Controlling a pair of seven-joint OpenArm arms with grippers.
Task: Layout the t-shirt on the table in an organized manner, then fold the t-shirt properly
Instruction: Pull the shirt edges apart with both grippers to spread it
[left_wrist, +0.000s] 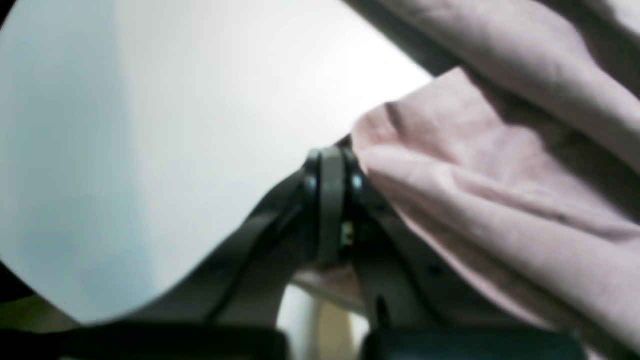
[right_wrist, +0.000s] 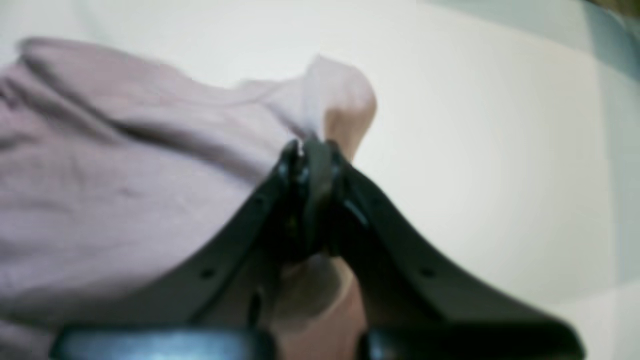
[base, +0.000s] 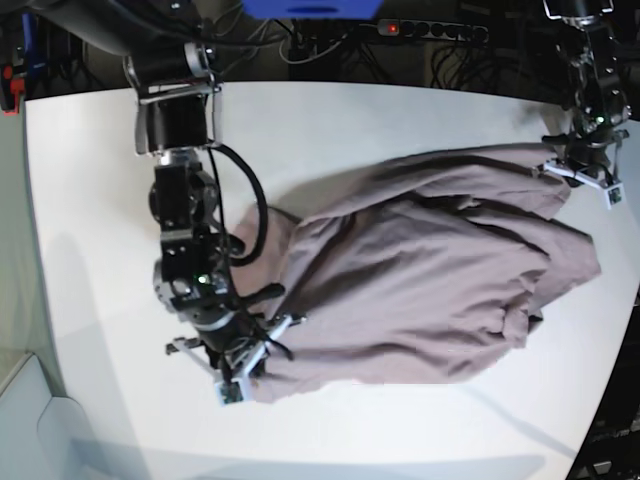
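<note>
Tools (base: 245, 372) (both clamped) on t-shirt (base: 430, 270)

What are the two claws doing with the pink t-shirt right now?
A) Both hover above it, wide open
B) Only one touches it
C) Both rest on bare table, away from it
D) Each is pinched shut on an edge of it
D: the left claw and the right claw each show jaws closed on a bunched edge of the t-shirt.

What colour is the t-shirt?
Plain dusty mauve-pink t-shirt, no pattern; clearest in the base view.
</note>
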